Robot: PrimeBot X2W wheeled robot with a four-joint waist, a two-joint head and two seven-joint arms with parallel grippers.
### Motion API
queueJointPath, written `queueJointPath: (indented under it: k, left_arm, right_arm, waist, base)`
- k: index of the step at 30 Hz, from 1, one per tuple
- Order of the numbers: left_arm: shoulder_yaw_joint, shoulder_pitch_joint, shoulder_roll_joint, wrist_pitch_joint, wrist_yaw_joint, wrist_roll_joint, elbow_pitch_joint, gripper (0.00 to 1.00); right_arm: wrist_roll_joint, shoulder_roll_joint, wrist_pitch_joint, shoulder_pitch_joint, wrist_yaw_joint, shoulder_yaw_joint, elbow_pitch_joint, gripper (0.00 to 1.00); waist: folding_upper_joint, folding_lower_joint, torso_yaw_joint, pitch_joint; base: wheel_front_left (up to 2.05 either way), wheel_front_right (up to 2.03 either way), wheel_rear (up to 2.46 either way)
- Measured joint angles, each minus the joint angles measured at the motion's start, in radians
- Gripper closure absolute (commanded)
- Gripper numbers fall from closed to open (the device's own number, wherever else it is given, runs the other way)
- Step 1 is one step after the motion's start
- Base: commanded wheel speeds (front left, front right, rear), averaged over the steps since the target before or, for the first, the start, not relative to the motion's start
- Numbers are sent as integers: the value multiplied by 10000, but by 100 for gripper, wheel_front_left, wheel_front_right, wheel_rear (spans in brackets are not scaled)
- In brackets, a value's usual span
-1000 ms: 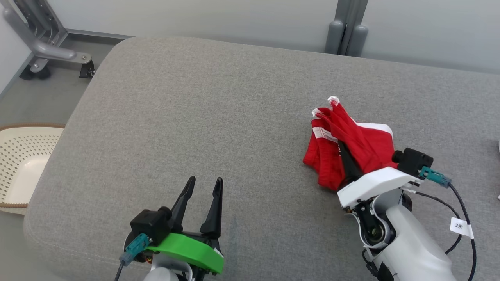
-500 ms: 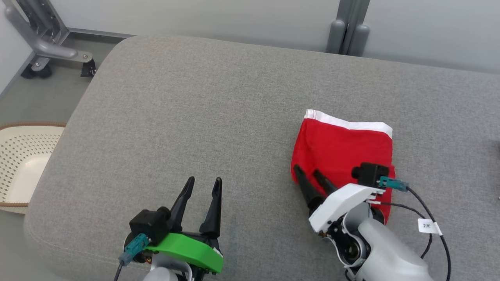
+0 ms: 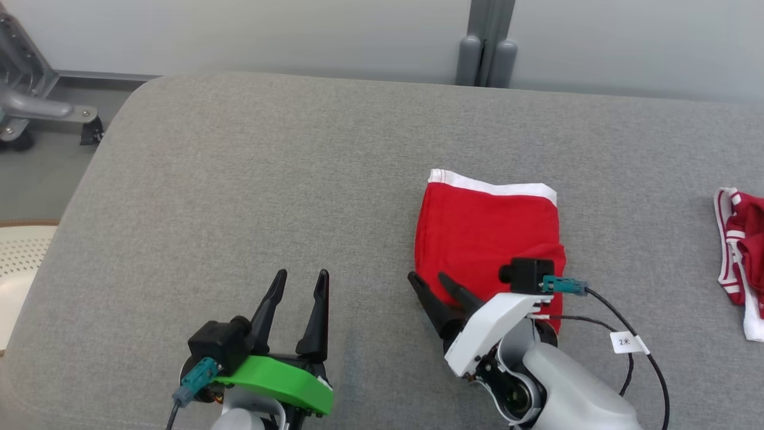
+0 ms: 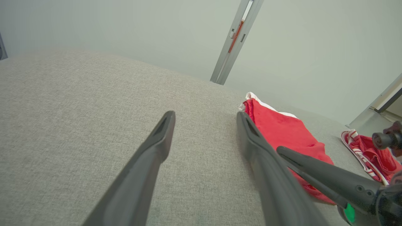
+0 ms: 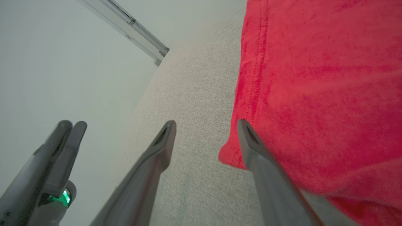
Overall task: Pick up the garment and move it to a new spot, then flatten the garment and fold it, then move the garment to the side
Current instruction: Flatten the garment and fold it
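Note:
The garment [image 3: 486,233] is red with a white band along its far edge and lies folded flat on the grey cushion [image 3: 268,179]. It also appears as the garment [image 4: 282,131] right of my left fingers and as the garment [image 5: 320,94] on the right. My right gripper [image 3: 428,279] stands open at the garment's near-left corner, one finger over the cloth's edge, holding nothing. The right gripper [image 5: 205,124] has bare cushion between its tips. My left gripper [image 3: 299,276] hangs open and empty over the cushion to the left; the left gripper [image 4: 205,116] grips nothing.
A second red and white striped cloth [image 3: 740,257] lies bunched at the cushion's right edge. A cream perforated basket [image 3: 18,263] sits on the floor at the left. A metal frame with wheels [image 3: 36,107] stands at the back left, a grey post [image 3: 486,48] behind the cushion.
My right gripper let go of the bunched garment, which now lies flat, and drew back to its near-left corner. The camera has turned right, bringing the second cloth into view. The left gripper stayed put.

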Motion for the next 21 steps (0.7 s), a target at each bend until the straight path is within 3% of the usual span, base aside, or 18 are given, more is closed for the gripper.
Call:
queueJointPath:
  k: [6, 12, 17, 21]
  left_arm:
    - [359, -28, 0, 0, 0, 90, -280, 0]
    - [796, -156, 0, -2, 0, 184, -742, 0]
    - [1049, -160, 0, 0, 0, 228, -1035, 0]
    - [1195, -145, -2, 0, -6, 399, -1172, 0]
  right_arm:
    - [-1360, -1012, -915, -70, 0, -698, -673, 0]
    - [-3762, -1778, -1488, 127, 0, -2504, -1193, 0]
    - [-6266, -1781, -1603, 864, 0, -4080, -2180, 0]
    - [-7868, -1202, -1645, 1611, 2, -5081, -3233, 0]
  waist:
    - [0, 0, -565, -56]
    - [0, 0, -1160, -73]
    - [0, 0, -1593, -55]
    - [0, 0, -1890, -18]
  base:
    - [0, 0, 0]
    - [0, 0, 0]
    - [0, 0, 0]
    - [0, 0, 0]
